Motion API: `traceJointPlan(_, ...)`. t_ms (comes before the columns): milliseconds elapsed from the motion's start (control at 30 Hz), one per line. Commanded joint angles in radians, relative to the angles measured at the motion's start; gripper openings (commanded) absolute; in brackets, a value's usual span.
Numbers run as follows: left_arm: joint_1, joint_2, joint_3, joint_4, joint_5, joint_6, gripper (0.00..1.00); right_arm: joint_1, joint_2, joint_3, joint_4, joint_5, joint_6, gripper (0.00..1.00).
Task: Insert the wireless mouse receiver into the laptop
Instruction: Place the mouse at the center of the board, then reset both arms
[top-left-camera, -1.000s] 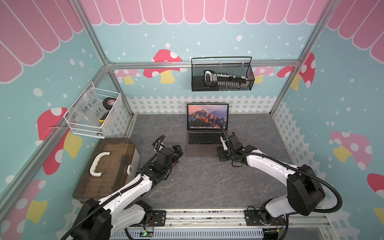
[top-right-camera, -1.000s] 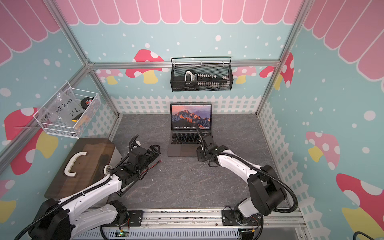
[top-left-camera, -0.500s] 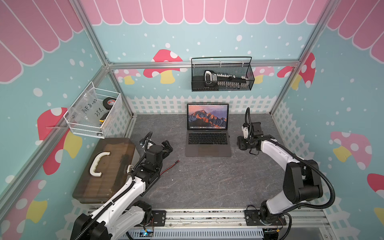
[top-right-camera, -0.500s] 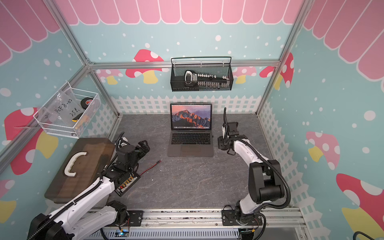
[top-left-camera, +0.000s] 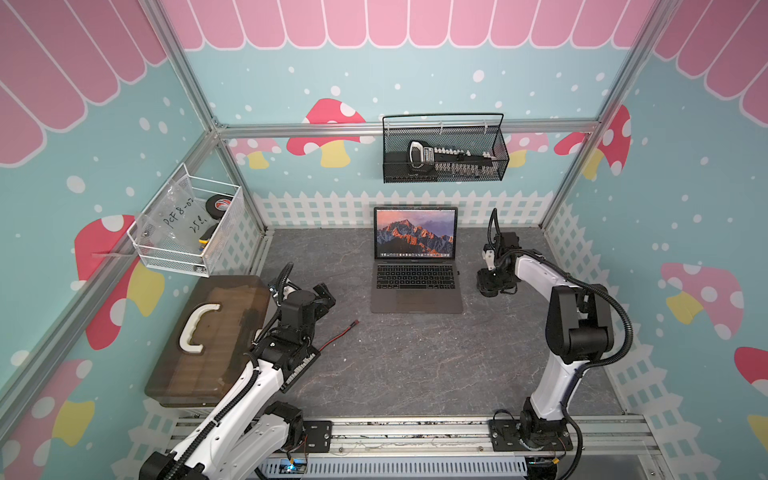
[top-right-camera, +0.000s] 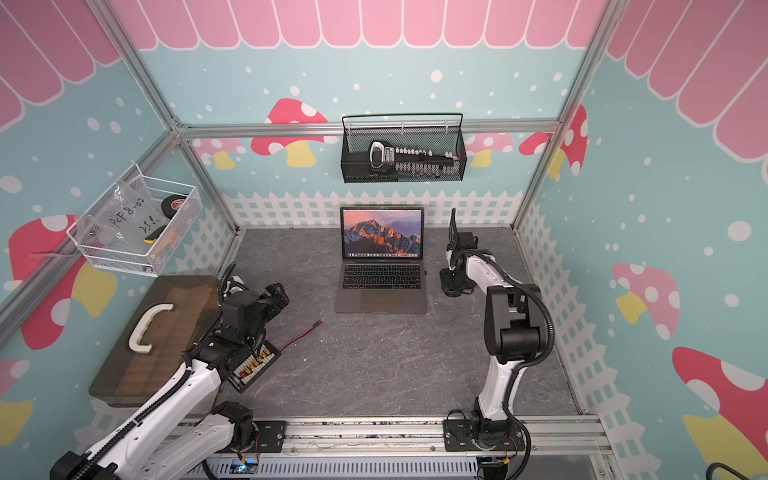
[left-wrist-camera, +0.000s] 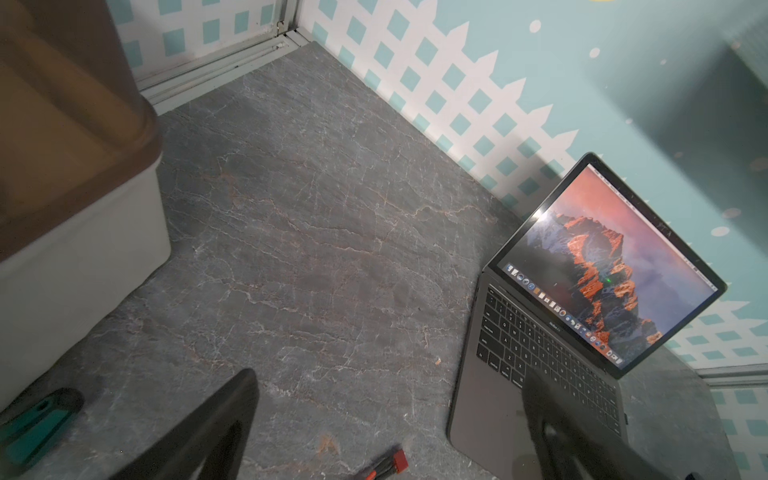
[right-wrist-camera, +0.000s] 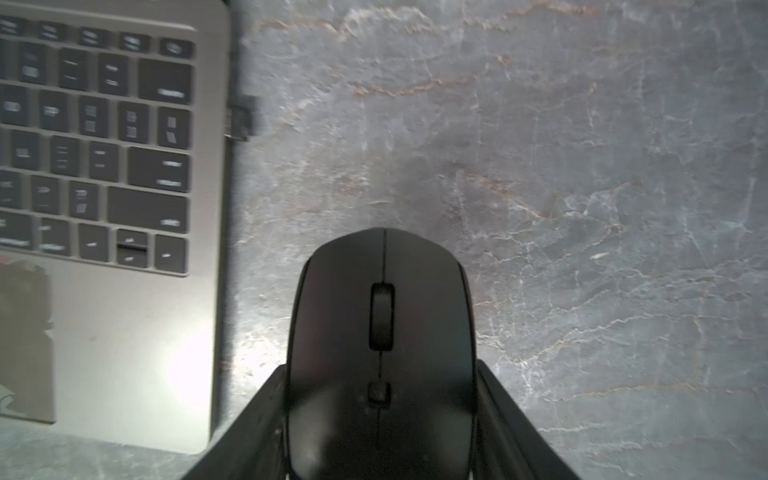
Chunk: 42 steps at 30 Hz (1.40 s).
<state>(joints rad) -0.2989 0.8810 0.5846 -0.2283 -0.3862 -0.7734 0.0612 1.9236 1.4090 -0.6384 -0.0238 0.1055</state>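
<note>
The right gripper (right-wrist-camera: 382, 374) is clamped on the black mouse (right-wrist-camera: 424, 299). In the right wrist view we see its jaws pressed against the two flanks of the mouse body, with the scroll wheel facing the camera. In both top views this gripper points down at the table (top-left-camera: 415, 365), just right of the laptop (top-left-camera: 415, 291); we cannot tell whether the mouse touches the surface. The wireless mouse receiver (right-wrist-camera: 242, 118) projects as a small black stub from the laptop's right edge, beside the upper keyboard rows and apart from the mouse. The laptop stands open with its screen lit. The left gripper (left-wrist-camera: 390, 386) is spread wide and holds nothing, hovering over bare table left of the laptop. A red-tipped wire (top-left-camera: 338, 334) lies near it, and a brown-lidded plastic case (top-left-camera: 216, 340) sits beside the left arm.
</note>
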Motion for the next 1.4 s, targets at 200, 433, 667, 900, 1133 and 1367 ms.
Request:
traceJointPlan(200, 0.012, 0.000, 0.024, -0.047, 0.005, 0.027, 0.99, 0.003, 0.114, 0.105, -0.021, 0.052, 0.002, 0.47)
traceJointPlan(433, 0.038, 0.004, 0.042, -0.091, -0.013, 0.113, 0.99, 0.003, 0.135, 0.079, -0.018, 0.064, -0.020, 0.50)
traceJointPlan(667, 0.110, 0.021, 0.052, -0.110, -0.046, 0.238, 0.99, 0.003, 0.070, 0.052, -0.013, 0.076, 0.000, 0.78)
traceJointPlan(900, 0.199, 0.052, 0.032, -0.057, -0.062, 0.305, 0.99, 0.003, -0.140, -0.054, 0.046, 0.091, 0.062, 0.99)
traceJointPlan(1133, 0.257, 0.073, -0.068, 0.121, -0.141, 0.358, 0.99, -0.001, -0.551, -0.555, 0.553, 0.390, 0.164, 0.99)
traceJointPlan(1367, 0.272, 0.114, -0.226, 0.445, -0.036, 0.541, 1.00, -0.026, -0.884, -1.075, 1.080, 0.599, 0.141, 0.99)
